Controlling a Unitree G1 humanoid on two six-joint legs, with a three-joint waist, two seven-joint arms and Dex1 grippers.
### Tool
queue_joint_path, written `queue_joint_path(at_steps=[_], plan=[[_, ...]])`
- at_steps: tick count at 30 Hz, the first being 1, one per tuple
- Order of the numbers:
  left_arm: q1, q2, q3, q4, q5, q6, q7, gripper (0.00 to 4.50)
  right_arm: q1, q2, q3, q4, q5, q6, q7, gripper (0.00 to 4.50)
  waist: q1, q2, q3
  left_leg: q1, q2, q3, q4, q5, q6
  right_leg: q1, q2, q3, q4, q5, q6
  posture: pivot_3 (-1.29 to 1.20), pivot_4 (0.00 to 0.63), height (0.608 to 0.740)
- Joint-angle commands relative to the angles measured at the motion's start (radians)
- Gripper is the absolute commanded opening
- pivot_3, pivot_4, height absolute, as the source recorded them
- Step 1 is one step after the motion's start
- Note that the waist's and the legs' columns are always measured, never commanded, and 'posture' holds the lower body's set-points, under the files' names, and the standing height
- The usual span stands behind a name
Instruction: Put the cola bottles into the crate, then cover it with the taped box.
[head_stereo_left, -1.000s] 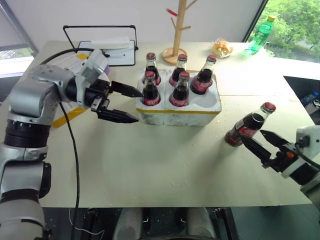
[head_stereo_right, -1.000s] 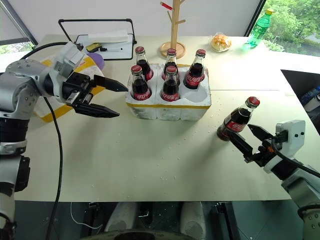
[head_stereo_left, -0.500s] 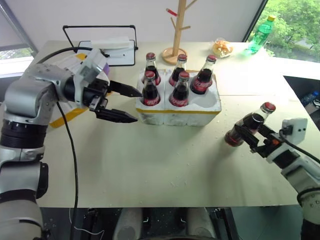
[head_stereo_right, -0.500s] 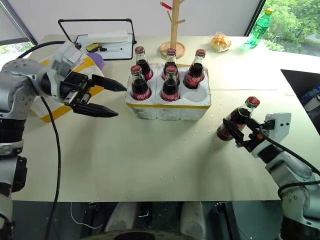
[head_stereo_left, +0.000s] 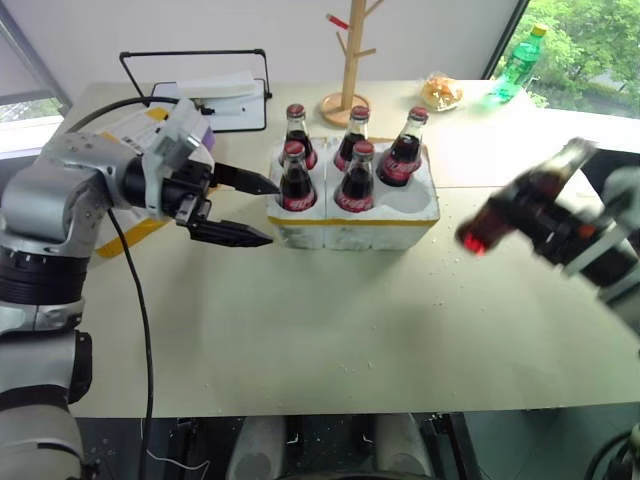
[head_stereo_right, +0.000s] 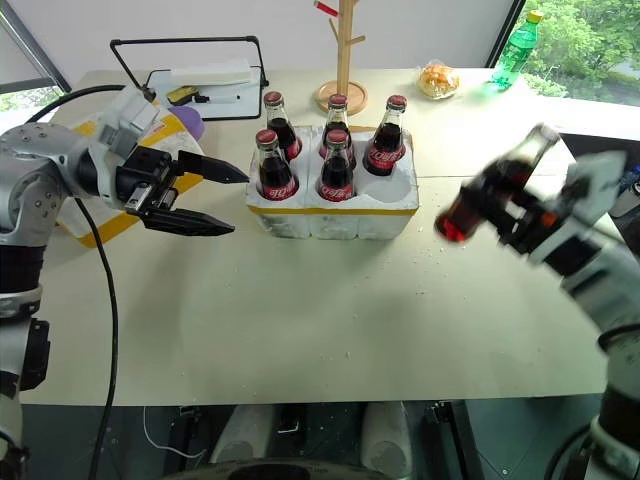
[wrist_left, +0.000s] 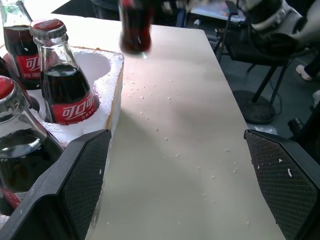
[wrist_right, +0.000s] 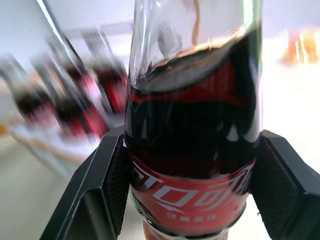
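On the table (head_stereo_left: 300, 330) ahead of you stands the crate (head_stereo_left: 352, 213), a white foam block with a yellow tape strip along its upper edge. Five cola bottles (head_stereo_left: 357, 178) sit upright in its wells, and the front right well is bare. Their red labels carry white script; in the left wrist view the nearest one reads as two Chinese characters, "可口", while the finer print is too small to make out. The sixth bottle (head_stereo_left: 515, 205) is pinched between the fingers of your right gripper (wrist_right: 192, 150), tilted, in the air to the right of the crate. In the right wrist view its red label shows large white characters cut off at the edges, with a line of smaller print below that you cannot read.

Your left gripper (head_stereo_left: 245, 208) hovers just left of the crate, fingers spread wide, holding nothing. Behind that arm lies the taped box (head_stereo_left: 140, 228), its yellow bands partly hidden.

A second ago the sixth bottle stood on the table with the right gripper spread beside it. Since then the fingers have closed on the bottle and lifted it clear of the table. The left gripper has kept its place.

At the back stand a wooden rack (head_stereo_left: 351, 60) and a green bottle (head_stereo_left: 518, 63).
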Motion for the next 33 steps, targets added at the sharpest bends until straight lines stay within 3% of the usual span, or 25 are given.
queue_joint_path(at_steps=[1, 7, 13, 33], plan=[[0.001, 0.011, 0.038, -0.029, -0.019, -0.004, 0.011, 4.50, -0.150, -0.025, 0.053, 0.004, 0.041, -0.003, -0.020, 2.67, 0.000, 0.000, 0.000, 0.000, 0.000, 0.000, 0.000, 0.000, 0.000, 0.000, 0.000, 0.000, 0.000, 0.000, 0.000, 0.00, 0.150, 0.740], [0.004, 0.011, 0.045, -0.031, -0.022, -0.006, 0.026, 4.50, -0.308, 0.049, 0.267, 0.091, -0.053, -0.018, -0.006, 2.67, 0.001, -0.001, 0.000, -0.001, -0.001, 0.001, 0.001, 0.000, 0.001, 0.000, -0.001, 0.000, -0.001, 0.000, 0.000, 0.00, 0.150, 0.740], [0.007, 0.030, 0.062, -0.047, -0.032, 0.004, 0.043, 4.50, -0.300, 0.084, 0.446, 0.138, -0.234, -0.078, 0.055, 2.67, 0.002, -0.001, 0.000, -0.003, -0.001, 0.001, 0.001, 0.000, 0.001, -0.001, -0.001, 0.000, 0.001, 0.000, 0.000, 0.00, 0.150, 0.740], [0.050, 0.062, 0.102, -0.084, -0.056, 0.020, 0.093, 4.50, -0.350, 0.117, 0.430, 0.403, -0.372, -0.164, 0.103, 2.67, 0.003, -0.003, -0.001, -0.001, -0.001, 0.001, 0.001, 0.000, 0.001, 0.001, -0.001, 0.000, 0.000, 0.000, 0.000, 0.00, 0.150, 0.740]])
